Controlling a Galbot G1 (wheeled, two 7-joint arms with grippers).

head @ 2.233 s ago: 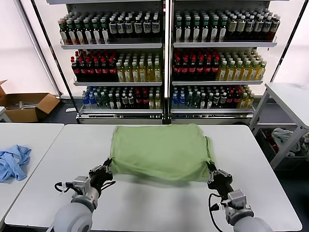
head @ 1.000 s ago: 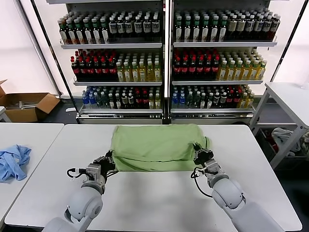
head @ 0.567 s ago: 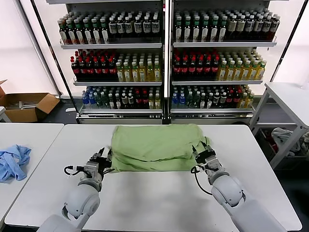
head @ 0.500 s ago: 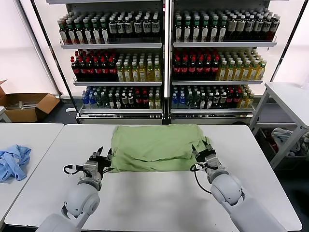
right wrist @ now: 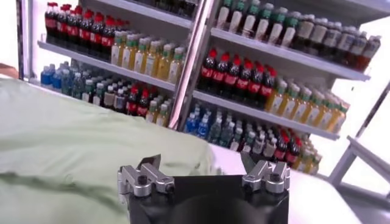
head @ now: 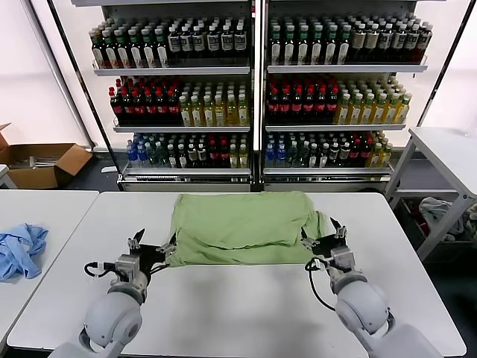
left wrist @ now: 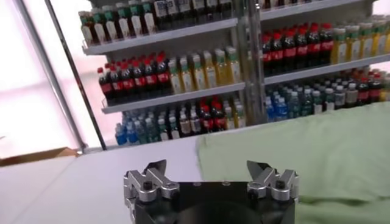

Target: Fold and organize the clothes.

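Observation:
The clothes, a light green T-shirt (head: 242, 227), lie folded in a wide band across the far half of the white table (head: 238, 309). No print shows on the upper side. My left gripper (head: 151, 243) stands open just off the shirt's left front corner, holding nothing. My right gripper (head: 323, 236) stands open at the shirt's right edge, also with nothing in it. In the left wrist view the open left gripper (left wrist: 206, 165) has the green shirt (left wrist: 304, 152) ahead of it. In the right wrist view the shirt (right wrist: 79, 140) lies beyond the open right gripper (right wrist: 198, 161).
A light blue garment (head: 21, 250) lies on the neighbouring table at the left. Shelves of bottles (head: 253, 89) stand behind the table. A cardboard box (head: 41, 162) sits on the floor at the left, and another table (head: 447, 149) stands at the right.
Both grippers were shut on the shirt's front edge and carried it back over the shirt. They have since opened, let go and drawn slightly outward; the shirt lies folded.

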